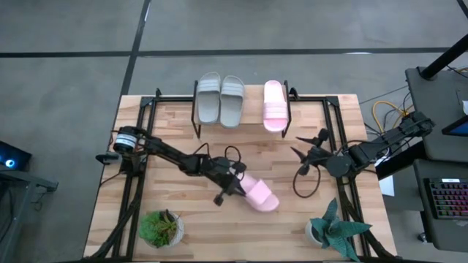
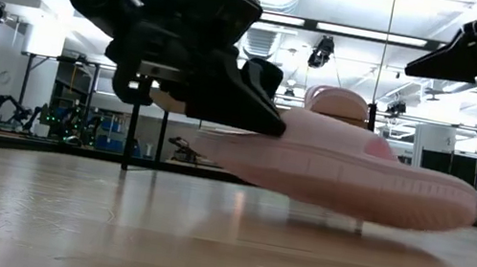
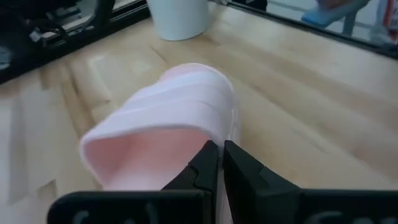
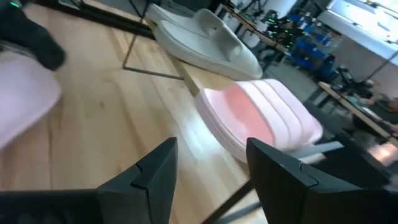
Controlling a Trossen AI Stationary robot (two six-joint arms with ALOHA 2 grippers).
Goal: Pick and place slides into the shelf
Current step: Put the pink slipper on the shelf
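Left tool [image 1: 235, 187] pinching loose pink slide [image 1: 260, 196] at its strap edge, mid-table [image 1: 175, 131]; grey pair [image 1: 220, 99] and second pink slide [image 1: 275, 107] on shelf [image 1: 245, 128] behind; right tool [image 1: 306, 151] spread, hovering near shelf.

A robotics lab or workshop was shown. A wooden counter [image 1: 183, 139] was set on a grey concrete floor [image 1: 66, 73], with a keyboard [image 1: 446, 199] and loose cables [image 1: 387, 111] beside it. Beyond it, ceiling strip lights [image 2: 362, 33] and further equipment benches [image 2: 75, 126] were seen.
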